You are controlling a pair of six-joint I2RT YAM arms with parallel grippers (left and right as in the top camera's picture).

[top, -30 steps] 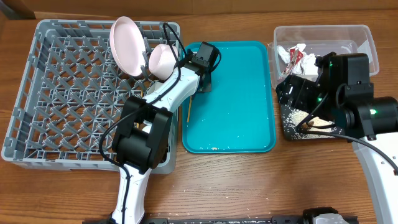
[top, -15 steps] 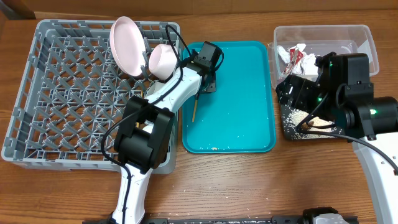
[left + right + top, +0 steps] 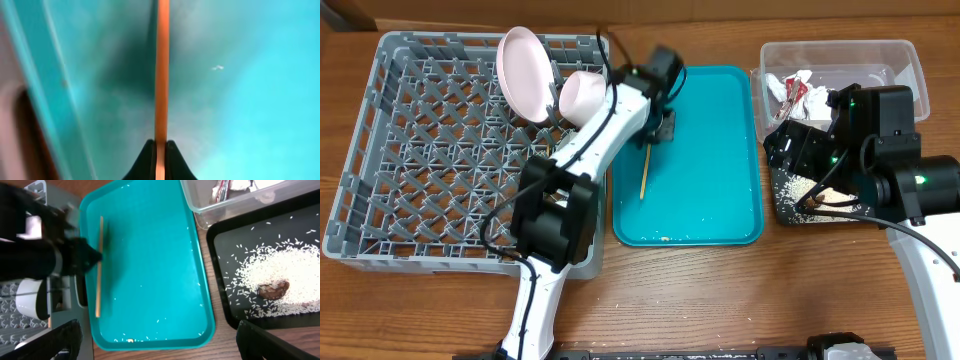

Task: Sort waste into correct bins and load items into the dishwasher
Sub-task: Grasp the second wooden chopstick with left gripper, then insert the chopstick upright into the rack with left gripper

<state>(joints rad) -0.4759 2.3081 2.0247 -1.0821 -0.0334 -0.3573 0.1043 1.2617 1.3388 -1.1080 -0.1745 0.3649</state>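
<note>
your left end effector [image 3: 160, 150] is clamped tight on a wooden chopstick [image 3: 161, 75], which hangs over the teal tray [image 3: 720, 200]. your right end effector [image 3: 157, 342] stands wide open near the black tray [image 3: 220, 245] holding rice [image 3: 280, 275]. pink plate [image 3: 525, 70] stands in the grey rack [image 3: 380, 150].

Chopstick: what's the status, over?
Left end effector shut on chopstick, over teal tray. Right end effector open, by black tray. Plate and bowl already in rack.
</note>
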